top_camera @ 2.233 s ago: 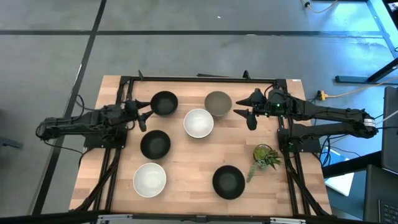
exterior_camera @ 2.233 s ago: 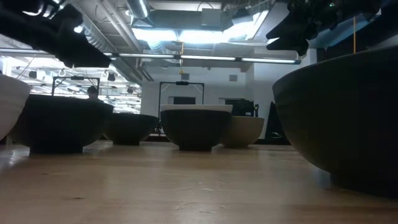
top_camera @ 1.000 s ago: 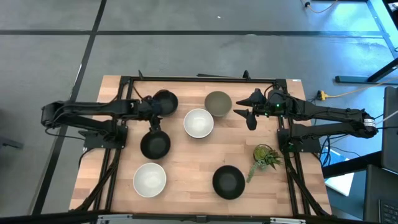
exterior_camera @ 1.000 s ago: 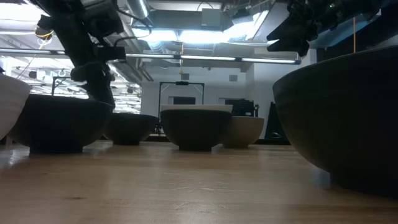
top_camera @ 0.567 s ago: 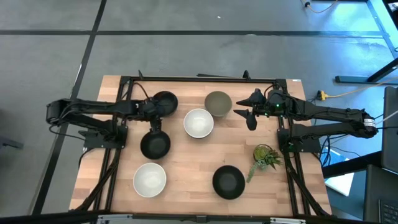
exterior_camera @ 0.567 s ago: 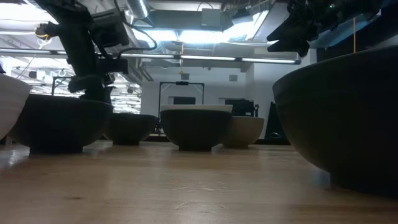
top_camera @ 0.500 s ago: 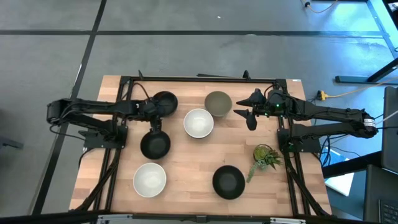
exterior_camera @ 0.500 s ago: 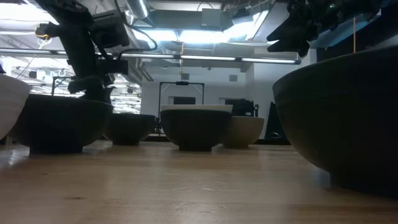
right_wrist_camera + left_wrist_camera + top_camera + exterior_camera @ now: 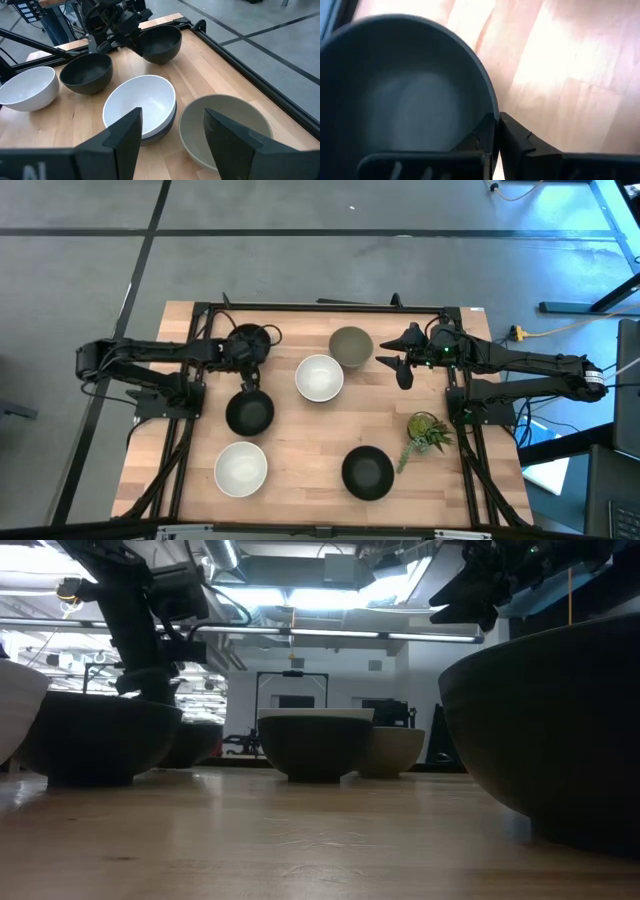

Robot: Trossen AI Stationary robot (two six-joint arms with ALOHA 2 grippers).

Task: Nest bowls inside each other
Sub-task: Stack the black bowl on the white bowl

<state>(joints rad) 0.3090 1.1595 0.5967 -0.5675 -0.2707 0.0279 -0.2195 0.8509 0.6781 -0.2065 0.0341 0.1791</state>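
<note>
Several small bowls stand on the wooden table (image 9: 300, 435). My left gripper (image 9: 250, 353) is shut on the far-left black bowl (image 9: 245, 337), which also shows in the right wrist view (image 9: 160, 42). Another black bowl (image 9: 249, 412) and a white bowl (image 9: 240, 468) sit nearer on the left, and a third black bowl (image 9: 367, 472) is near right. A white bowl (image 9: 140, 111) rests inside a dark one at mid-table. The grey-green bowl (image 9: 351, 345) stands far right of centre, with my right gripper (image 9: 400, 367) open in the air beside it. My left gripper pinches the black bowl's rim (image 9: 491, 111), one finger inside the bowl and one outside. The fingers slant down from the table's left side. The bowl sits tilted in the hold; whether its foot is clear of the table I cannot tell.
A small green plant sprig (image 9: 428, 430) lies at the table's right edge. Black frame rails (image 9: 320, 307) run along the far edge and down both sides. Bare wood shows between the near bowls and in the table's middle.
My left gripper has sunk well down over the far-left black bowl and shut on its rim. The bowl has shifted slightly toward the table's left edge and tipped. My right gripper has kept still.
</note>
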